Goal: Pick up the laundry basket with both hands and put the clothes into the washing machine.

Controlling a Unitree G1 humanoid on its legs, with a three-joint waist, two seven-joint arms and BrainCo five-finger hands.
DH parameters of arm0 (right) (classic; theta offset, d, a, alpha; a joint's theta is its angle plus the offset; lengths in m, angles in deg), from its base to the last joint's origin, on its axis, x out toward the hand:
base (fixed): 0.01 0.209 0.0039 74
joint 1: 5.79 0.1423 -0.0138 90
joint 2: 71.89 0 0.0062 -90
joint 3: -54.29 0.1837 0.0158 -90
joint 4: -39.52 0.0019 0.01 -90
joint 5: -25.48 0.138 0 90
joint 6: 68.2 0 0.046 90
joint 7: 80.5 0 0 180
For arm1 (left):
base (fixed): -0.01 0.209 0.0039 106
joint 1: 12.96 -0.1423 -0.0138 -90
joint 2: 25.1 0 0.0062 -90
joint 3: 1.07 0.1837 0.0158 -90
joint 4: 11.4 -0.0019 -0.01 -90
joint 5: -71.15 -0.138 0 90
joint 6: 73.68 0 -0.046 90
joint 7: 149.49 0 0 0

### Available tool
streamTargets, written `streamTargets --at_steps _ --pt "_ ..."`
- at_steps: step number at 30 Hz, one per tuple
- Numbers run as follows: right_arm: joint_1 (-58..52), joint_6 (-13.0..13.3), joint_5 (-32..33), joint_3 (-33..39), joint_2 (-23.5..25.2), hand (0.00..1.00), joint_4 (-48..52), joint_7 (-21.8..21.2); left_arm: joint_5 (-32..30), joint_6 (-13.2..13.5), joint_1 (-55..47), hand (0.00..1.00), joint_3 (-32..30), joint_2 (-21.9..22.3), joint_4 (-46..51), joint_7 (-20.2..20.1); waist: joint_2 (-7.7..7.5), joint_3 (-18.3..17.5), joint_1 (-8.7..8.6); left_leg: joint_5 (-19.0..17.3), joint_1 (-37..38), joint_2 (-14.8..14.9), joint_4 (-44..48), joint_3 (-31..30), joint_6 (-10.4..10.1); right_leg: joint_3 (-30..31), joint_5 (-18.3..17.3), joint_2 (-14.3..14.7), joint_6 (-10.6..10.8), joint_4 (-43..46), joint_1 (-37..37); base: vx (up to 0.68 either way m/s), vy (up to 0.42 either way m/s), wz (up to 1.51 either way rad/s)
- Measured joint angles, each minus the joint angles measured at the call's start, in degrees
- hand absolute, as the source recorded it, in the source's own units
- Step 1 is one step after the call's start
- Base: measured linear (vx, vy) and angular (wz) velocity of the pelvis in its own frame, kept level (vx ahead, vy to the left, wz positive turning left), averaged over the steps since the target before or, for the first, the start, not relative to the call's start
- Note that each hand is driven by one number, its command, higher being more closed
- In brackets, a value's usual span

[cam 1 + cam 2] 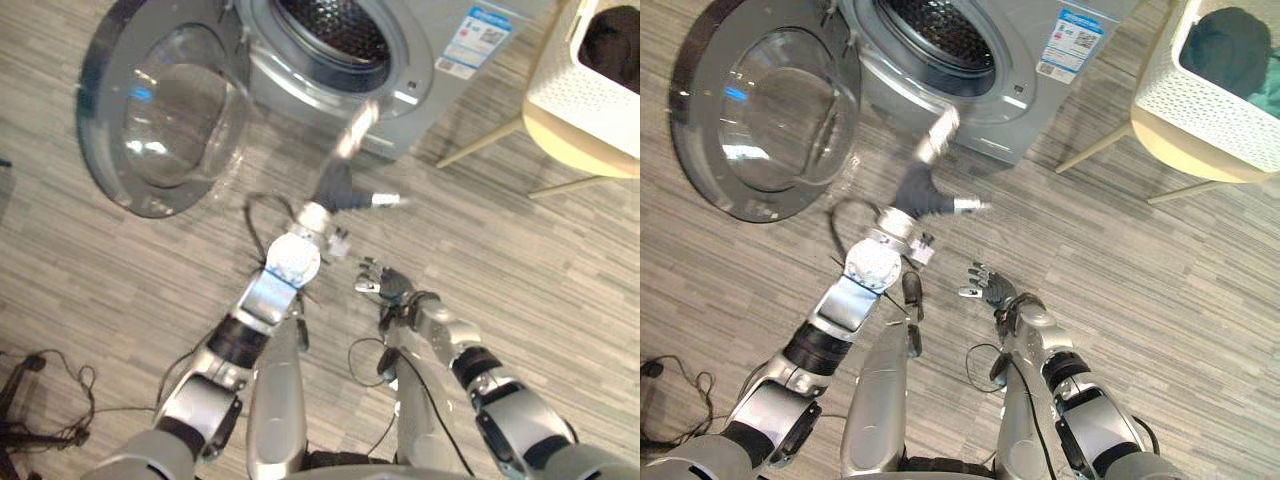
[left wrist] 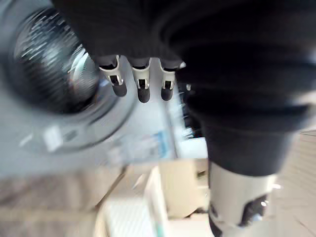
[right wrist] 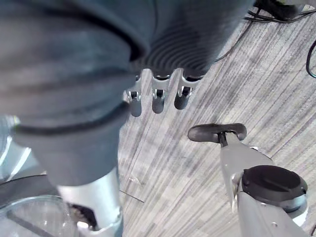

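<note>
There is one grey washing machine [image 1: 420,50] at the far edge of the wood-look floor [image 1: 540,280]. Its one round door [image 1: 165,110] is swung wide open to the robot's left, so the dark drum hole [image 1: 335,30] is clear at the front. One white laundry basket [image 1: 575,95] sits on one pale stool [image 1: 570,145] at the far right, beside the machine but not touching it. The clothes [image 1: 1230,45] are inside the basket: one dark piece, with a bit of a blue-green piece near the basket's right edge. Neither hand touches the basket. The left hand [image 1: 338,182] is lifted in the air just in front of the machine's lower front edge, below the drum hole. Its fingers [image 2: 140,86] point toward the machine, its thumb sticks out to the side, and it holds nothing. The right hand [image 1: 388,284] is lower and closer to the robot, over bare floor, well apart from the stool. Its fingers [image 3: 158,98] are loose and a little bent, with nothing in them. There is a wide strip of bare floor between the right hand and the stool's legs, and more bare floor under the open door.
</note>
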Motion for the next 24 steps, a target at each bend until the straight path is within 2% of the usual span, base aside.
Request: streamTargets --at_steps 1,2,5,6,7,8,11,15,19,24 --pt "1.89 -0.19 -0.04 0.03 -0.27 0.00 -1.98 0.10 6.18 -2.30 1.84 0.00 -0.39 -0.68 -10.28 -2.85 -0.32 -0.15 -0.55 -0.35 -0.44 0.18 0.76 0.24 0.08 0.36 0.24 0.04 -0.08 0.01 -0.40 -0.03 -0.005 -0.23" --pt "3.28 -0.42 -0.31 -0.01 -0.59 0.00 -3.30 0.79 9.14 -4.49 3.77 0.00 -2.06 -1.79 -17.94 -3.91 -0.82 -0.27 -0.82 -0.67 -1.03 0.46 1.45 0.74 0.08 1.07 0.61 0.16 -0.26 -0.06 -1.14 -0.04 -0.002 -0.23" --pt "5.23 -0.42 -0.68 0.00 -0.88 0.00 -4.48 2.02 11.16 -6.89 11.24 0.00 -5.34 -7.76 -32.01 -3.75 -2.45 -0.43 -1.61 -0.88 -2.87 1.01 2.10 1.43 -0.16 1.90 1.36 0.57 -0.34 -0.95 -2.90 -0.05 -0.019 -0.24" --pt "5.67 -0.30 -0.67 -0.23 -0.11 0.00 -4.47 2.88 11.15 -7.01 17.02 0.00 -7.47 -13.21 -39.53 -3.47 -4.57 -0.38 -1.83 -0.86 -3.69 1.39 2.07 1.98 -0.20 2.68 1.82 1.04 0.05 -2.02 -3.79 -0.05 -0.063 -0.26" --pt "4.77 0.13 -0.53 -0.23 1.14 0.00 -3.67 3.88 10.21 -7.03 22.05 0.00 -10.08 -18.96 -42.74 -0.74 -6.14 -0.41 -2.94 -0.88 -5.65 2.26 3.05 1.64 -0.20 2.48 2.11 1.72 0.01 -2.73 -4.67 -0.03 -0.073 -0.21" --pt "2.93 0.24 -0.35 0.21 1.63 0.00 -0.54 4.79 8.24 -7.00 25.46 0.00 -12.60 -21.98 -42.74 1.17 -6.55 -0.44 -3.24 -1.12 -7.94 3.43 4.84 0.80 -0.17 1.68 2.33 2.33 -0.25 -2.79 -5.54 0.01 -0.053 -0.05" --pt "-1.83 0.41 0.72 2.20 3.59 0.00 5.11 5.79 4.80 -7.08 30.46 0.00 -15.55 -24.44 -42.35 2.71 -6.90 -0.27 -3.12 -2.43 -11.46 5.29 8.19 -0.74 -0.20 0.41 2.99 3.67 -0.47 -2.85 -6.57 0.05 -0.007 -0.06" --pt "-6.78 2.00 1.37 4.86 6.08 0.00 12.28 6.07 3.50 -7.48 30.72 0.00 -19.58 -25.80 -36.35 3.04 -7.87 -0.01 -3.10 -2.75 -14.20 6.13 8.87 -1.36 -0.48 -0.36 2.98 4.38 -0.50 -2.94 -8.50 0.06 -0.018 -0.06" --pt "-9.02 2.50 1.84 6.54 7.49 0.00 13.88 6.10 4.19 -7.51 30.74 0.00 -23.54 -26.41 -34.99 3.93 -9.30 1.15 -2.75 -3.25 -15.02 7.34 9.67 -1.52 -1.06 -0.23 2.93 5.38 -0.60 -3.23 -8.89 0.06 -0.013 -0.11" --pt "-10.79 2.42 1.64 9.61 7.85 0.00 13.77 6.35 5.41 -7.61 27.85 0.00 -28.18 -25.18 -33.53 3.61 -9.03 1.63 -1.63 -3.83 -14.41 8.67 10.49 -1.00 -1.57 0.42 2.45 6.17 -1.07 -2.42 -8.89 0.06 -0.009 -0.14"
